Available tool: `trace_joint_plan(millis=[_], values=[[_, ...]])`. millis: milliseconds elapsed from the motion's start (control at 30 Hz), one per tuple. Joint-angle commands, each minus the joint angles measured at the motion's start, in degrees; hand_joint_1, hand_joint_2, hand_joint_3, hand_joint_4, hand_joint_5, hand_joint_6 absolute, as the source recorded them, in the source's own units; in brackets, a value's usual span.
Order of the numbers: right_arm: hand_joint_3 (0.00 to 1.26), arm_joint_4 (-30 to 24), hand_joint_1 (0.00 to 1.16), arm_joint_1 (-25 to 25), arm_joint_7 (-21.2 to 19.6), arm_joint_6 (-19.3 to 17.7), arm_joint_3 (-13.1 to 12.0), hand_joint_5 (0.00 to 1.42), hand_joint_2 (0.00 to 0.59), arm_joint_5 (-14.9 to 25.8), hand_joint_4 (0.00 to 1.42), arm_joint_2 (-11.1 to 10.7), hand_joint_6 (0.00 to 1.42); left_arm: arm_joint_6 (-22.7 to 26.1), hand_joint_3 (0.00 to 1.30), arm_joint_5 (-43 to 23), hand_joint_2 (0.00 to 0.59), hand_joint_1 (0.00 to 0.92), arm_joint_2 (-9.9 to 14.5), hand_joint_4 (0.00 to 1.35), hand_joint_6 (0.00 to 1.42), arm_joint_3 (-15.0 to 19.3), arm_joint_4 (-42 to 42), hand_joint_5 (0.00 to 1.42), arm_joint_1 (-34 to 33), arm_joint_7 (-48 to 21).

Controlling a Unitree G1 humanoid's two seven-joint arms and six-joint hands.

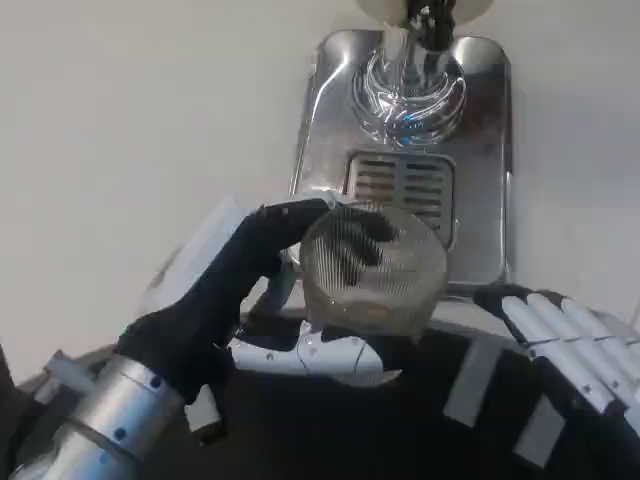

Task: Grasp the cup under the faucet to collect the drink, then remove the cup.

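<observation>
A clear ribbed plastic cup [373, 268] is gripped by my left hand [235, 285], whose dark fingers wrap its left side and rim. The cup hangs just in front of the chrome drip tray [480, 150], over the tray's near edge, short of the slotted grate [402, 187]. The faucet [425, 20] stands at the top of the picture above a shiny round base [415, 95]. My right hand [570, 345] lies flat at the lower right with its white fingers stretched out side by side, holding nothing. Whether the cup holds any drink is hard to tell.
White table surface [130, 120] spreads to the left of the tray. A dark surface with white strips [470, 400] fills the bottom of the picture below the cup. My left silver forearm [90, 420] comes in from the lower left.
</observation>
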Motion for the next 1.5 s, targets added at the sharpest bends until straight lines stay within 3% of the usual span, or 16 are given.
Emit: trace_joint_plan(millis=[33,667,900,1100,1500], values=[[0.06,-0.9,0.53,1.3,-0.1,-0.6,-0.3,0.04,0.32,0.4,0.04,0.0,0.06,-0.1,1.05,-0.2,0.11,0.705,-0.1,1.22,1.42,0.2,-0.4,1.32,-0.1,0.1],[0.06,-0.9,0.58,2.9,-0.8,-1.6,0.1,0.05,0.329,-0.3,0.04,2.4,0.08,0.3,1.06,0.0,0.118,0.691,-1.2,1.22,1.42,1.5,3.6,1.32,-2.7,1.8],[0.07,-0.9,0.6,3.4,-0.9,-1.4,-0.4,0.05,0.337,-0.1,0.05,3.5,0.08,-0.7,1.06,1.3,0.119,0.69,-2.9,1.22,1.42,1.9,12.7,1.33,-8.9,5.9],[0.07,-0.9,0.6,3.3,-0.9,-1.1,-0.6,0.05,0.337,0.0,0.05,3.6,0.08,-3.4,1.06,3.1,0.119,0.689,-5.5,1.22,1.42,-0.1,21.8,1.33,-14.9,9.2],[0.07,-0.9,0.61,3.9,-0.2,-0.1,-0.9,0.05,0.341,0.8,0.05,3.6,0.09,-10.1,1.05,6.8,0.115,0.696,-7.7,1.22,1.42,-2.7,37.8,1.33,-25.7,14.5]])
